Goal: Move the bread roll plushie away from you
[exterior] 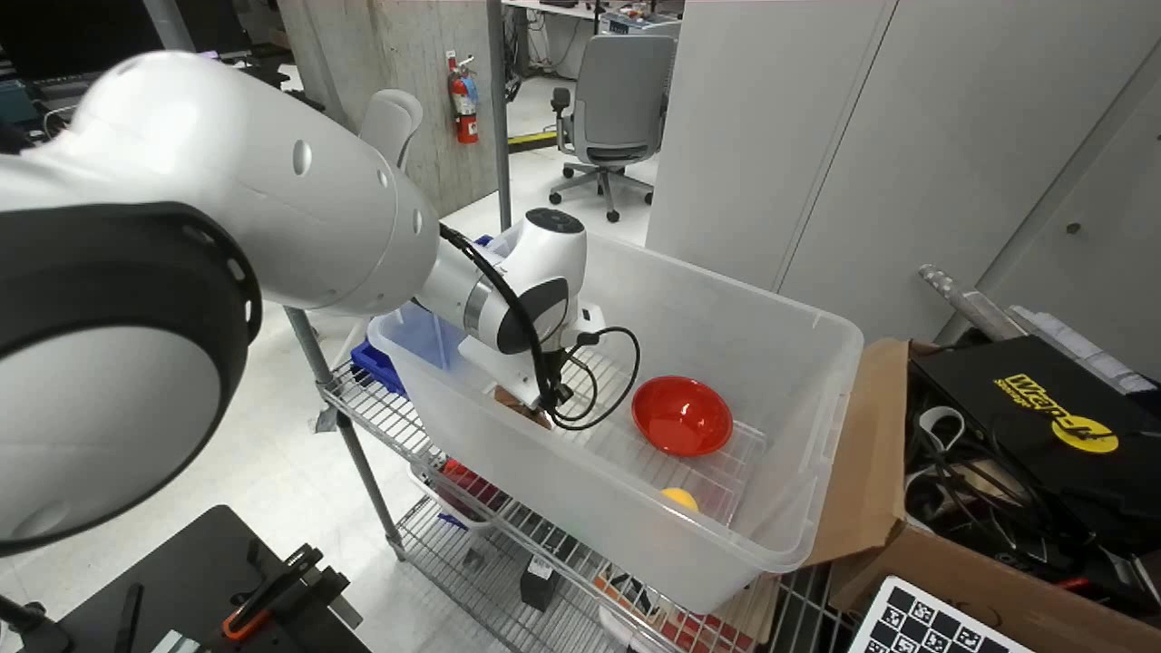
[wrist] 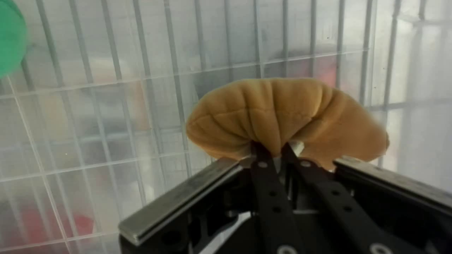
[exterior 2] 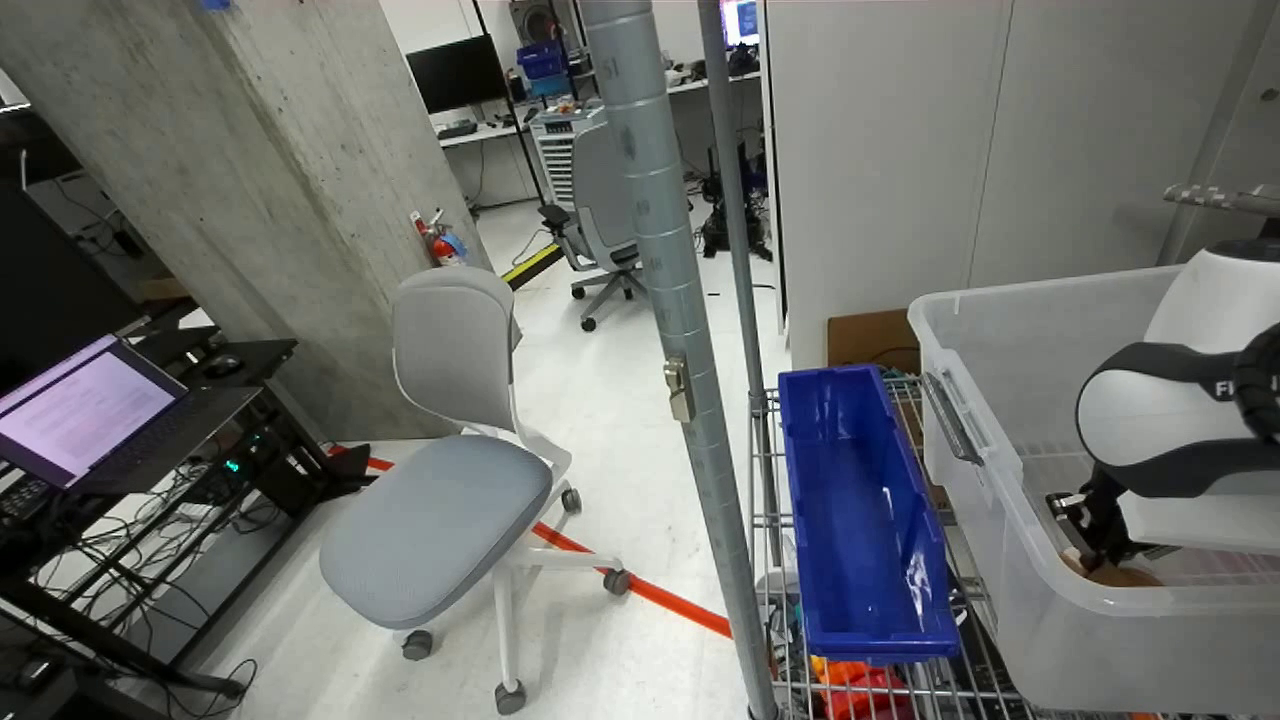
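Your bread roll plushie [wrist: 261, 109], tan, oblong and creased, is crosswise in the wrist view, pinched mid-length by your gripper [wrist: 274, 151] inside the translucent bin [exterior: 726, 286].

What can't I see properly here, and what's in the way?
Wrist view: part of the bread roll plushie, behind the gripper.
Wrist view: the green thing, cut off by the left edge.
In an exterior view: the bottom of the yellow thing, behind the bin wall.
In an exterior view: the laptop screen, too small to read.

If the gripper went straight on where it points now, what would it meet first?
Beyond the bread roll plushie pinched in the gripper, probably the translucent bin floor; whether the plushie touches it is unclear.
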You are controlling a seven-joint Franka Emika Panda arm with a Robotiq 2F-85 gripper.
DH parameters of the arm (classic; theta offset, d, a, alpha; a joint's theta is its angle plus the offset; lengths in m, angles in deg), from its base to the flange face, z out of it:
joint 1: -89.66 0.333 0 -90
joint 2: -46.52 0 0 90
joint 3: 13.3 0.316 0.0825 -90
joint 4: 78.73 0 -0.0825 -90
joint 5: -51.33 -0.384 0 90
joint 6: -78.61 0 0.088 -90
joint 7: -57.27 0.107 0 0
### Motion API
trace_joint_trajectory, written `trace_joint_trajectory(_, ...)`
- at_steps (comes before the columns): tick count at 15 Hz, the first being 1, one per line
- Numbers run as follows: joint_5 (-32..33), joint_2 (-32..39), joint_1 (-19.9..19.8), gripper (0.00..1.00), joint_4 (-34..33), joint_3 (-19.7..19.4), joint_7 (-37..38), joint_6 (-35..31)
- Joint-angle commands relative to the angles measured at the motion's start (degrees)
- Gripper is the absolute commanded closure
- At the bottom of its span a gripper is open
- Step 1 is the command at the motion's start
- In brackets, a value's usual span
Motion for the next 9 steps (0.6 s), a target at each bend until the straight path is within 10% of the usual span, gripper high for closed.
trace_joint_trajectory(1,-1.1,-2.3,0.4,0.99,-0.7,-0.3,4.9,5.5)
trace_joint_trajectory(9,-1.0,-3.2,-0.8,0.98,-9.6,-0.2,4.6,2.3)
